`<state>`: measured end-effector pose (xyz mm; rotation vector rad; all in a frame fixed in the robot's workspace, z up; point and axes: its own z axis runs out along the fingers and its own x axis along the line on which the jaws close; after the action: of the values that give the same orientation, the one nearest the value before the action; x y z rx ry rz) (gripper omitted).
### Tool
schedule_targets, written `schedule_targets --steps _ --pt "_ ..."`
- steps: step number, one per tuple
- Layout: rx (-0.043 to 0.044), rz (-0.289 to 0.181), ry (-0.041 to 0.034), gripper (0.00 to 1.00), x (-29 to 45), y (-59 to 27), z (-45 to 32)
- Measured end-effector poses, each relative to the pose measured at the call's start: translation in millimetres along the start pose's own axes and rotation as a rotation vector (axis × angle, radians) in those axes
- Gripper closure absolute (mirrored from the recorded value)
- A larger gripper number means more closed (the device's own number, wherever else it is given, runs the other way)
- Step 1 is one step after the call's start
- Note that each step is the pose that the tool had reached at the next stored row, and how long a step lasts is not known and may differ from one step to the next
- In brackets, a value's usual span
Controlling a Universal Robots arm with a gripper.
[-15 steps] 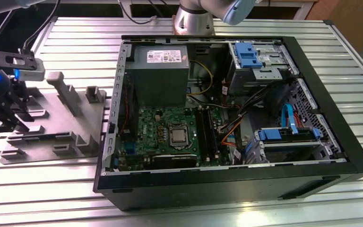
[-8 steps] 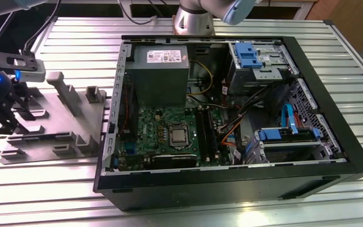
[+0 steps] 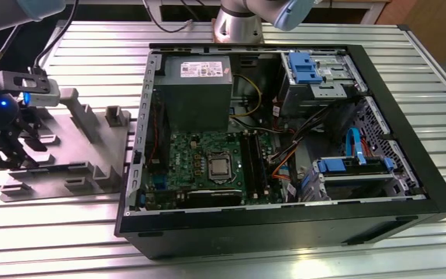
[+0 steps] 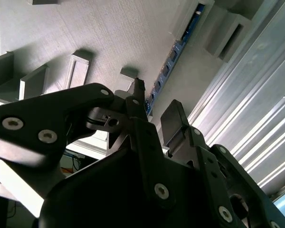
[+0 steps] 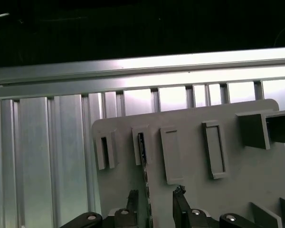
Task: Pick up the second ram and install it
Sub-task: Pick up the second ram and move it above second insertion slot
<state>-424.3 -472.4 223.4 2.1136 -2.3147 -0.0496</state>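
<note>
Caught gripper (image 3: 12, 156) low over grey fixture tray (image 3: 83, 158) at left edge of the exterior view. In the second wrist view had fingers (image 4: 173, 118) apart, straddling one end of the second ram (image 4: 173, 52), not clamped on it. Found the strip standing on edge in the tray's slots, well apart from the motherboard (image 3: 200, 157) in the open case (image 3: 285, 228) at frame centre; judged pick not made, lift and install left to do.
</note>
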Motion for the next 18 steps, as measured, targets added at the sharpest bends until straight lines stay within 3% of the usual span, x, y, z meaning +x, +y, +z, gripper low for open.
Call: schedule_targets --steps 3,11,18 --pt "-0.0001 0.000 0.0001 0.59 0.0 0.0 0.1" --pt "0.0000 -0.017 0.0005 0.59 0.2 -0.4 12.0" --pt "-0.0003 -0.031 0.0014 0.59 0.2 -0.4 13.1"
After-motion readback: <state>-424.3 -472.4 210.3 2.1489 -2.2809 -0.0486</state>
